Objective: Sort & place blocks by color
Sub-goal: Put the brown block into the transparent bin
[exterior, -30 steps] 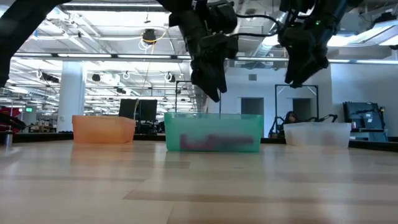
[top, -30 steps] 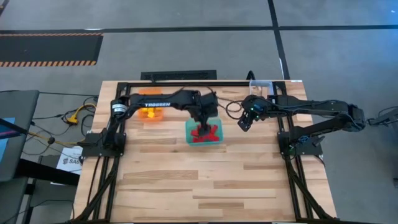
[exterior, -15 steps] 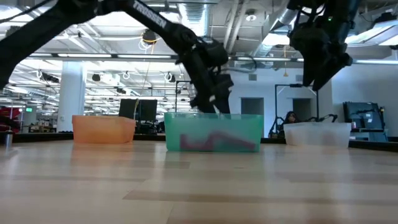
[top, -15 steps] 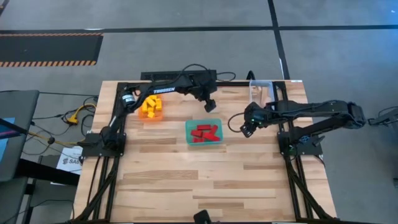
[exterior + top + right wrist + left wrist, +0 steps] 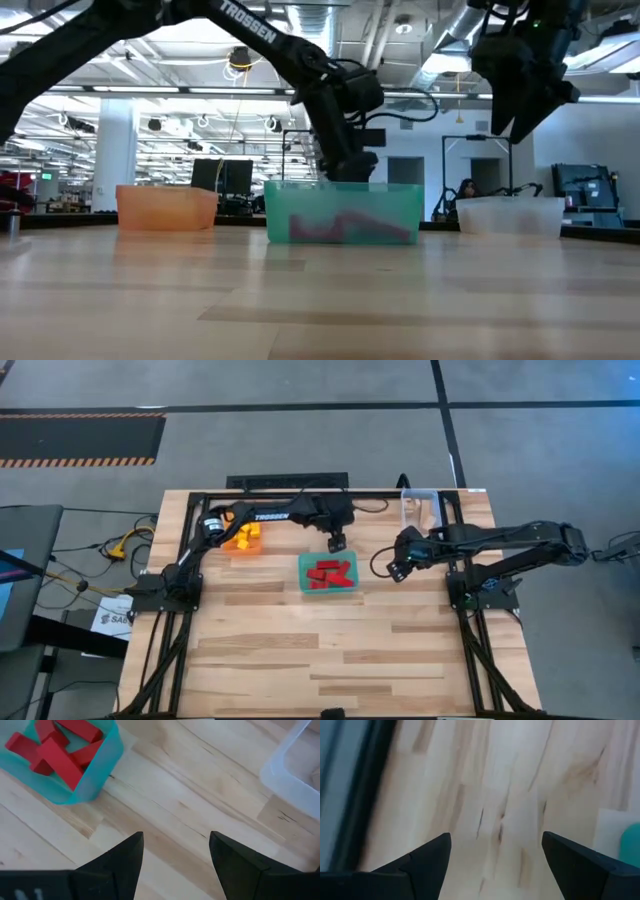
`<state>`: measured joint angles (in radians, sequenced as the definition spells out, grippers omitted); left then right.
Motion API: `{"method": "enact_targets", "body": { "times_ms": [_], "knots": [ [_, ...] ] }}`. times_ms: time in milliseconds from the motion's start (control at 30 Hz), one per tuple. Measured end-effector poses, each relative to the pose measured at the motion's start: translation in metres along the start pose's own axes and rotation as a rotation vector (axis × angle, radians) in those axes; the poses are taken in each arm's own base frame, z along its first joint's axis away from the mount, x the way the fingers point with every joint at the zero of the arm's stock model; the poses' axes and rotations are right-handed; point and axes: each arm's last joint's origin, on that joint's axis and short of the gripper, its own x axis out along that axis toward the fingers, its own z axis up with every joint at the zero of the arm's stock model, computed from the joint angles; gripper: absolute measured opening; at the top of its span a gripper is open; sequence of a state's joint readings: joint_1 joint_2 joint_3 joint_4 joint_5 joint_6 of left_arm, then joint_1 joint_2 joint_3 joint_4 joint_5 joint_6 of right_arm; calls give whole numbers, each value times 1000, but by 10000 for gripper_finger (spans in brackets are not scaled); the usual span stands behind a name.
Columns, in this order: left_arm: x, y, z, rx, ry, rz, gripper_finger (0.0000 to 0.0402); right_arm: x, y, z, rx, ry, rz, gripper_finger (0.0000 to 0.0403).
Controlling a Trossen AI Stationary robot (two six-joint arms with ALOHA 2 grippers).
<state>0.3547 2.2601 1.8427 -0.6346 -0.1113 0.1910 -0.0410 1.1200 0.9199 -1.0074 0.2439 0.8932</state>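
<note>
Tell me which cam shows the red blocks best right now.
Right wrist view: the red blocks fill the frame's corner, heaped in the teal tray, each bar distinct. High view shows the red blocks small but complete. Low view gives only a red blur through the tray wall. Left wrist view shows none, only tabletop.

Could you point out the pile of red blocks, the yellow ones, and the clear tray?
red blocks (image 5: 329, 574), high view, middle of the pile.
yellow blocks (image 5: 243, 539), high view, centre of the cluster.
clear tray (image 5: 287, 767), right wrist view, near wall.
</note>
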Motion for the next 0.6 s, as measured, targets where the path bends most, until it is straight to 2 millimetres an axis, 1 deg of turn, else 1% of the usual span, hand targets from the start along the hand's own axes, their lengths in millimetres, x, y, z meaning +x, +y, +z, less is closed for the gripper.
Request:
{"method": "enact_targets", "body": {
  "times_ms": [67, 133, 200, 233, 300, 333, 400, 433, 467, 500, 600],
  "knots": [
    [-1, -6, 3, 43, -14, 25, 302, -2, -1, 0, 3, -6, 8, 249],
    [4, -8, 5, 38, -14, 26, 302, -4, -3, 1, 9, -13, 16, 249],
    [9, -7, 4, 28, 56, 19, 302, -6, -4, 1, 14, -21, 24, 249],
    [11, -5, 11, 25, 54, 28, 302, -8, -5, 1, 19, -26, 28, 249],
    [15, -3, 15, 43, 137, 34, 302, -11, -8, 2, 25, -38, 41, 249],
    [17, -1, 21, 57, 154, 52, 302, -12, -8, 3, 29, -44, 46, 249],
    [26, -1, 29, 92, 194, 68, 302, -15, -10, 3, 37, -56, 59, 249],
    [32, -2, 29, 92, 207, 56, 302, -17, -11, 3, 41, -64, 67, 249],
    [32, -2, 28, 83, 190, 74, 302, -19, -12, 3, 44, -73, 77, 249],
    [26, 0, 29, 86, 177, 126, 302, -20, -12, 3, 48, -81, 88, 249],
    [25, 5, 26, 95, 191, 100, 302, -26, -14, 1, 49, -100, 117, 249]
  ]
}}
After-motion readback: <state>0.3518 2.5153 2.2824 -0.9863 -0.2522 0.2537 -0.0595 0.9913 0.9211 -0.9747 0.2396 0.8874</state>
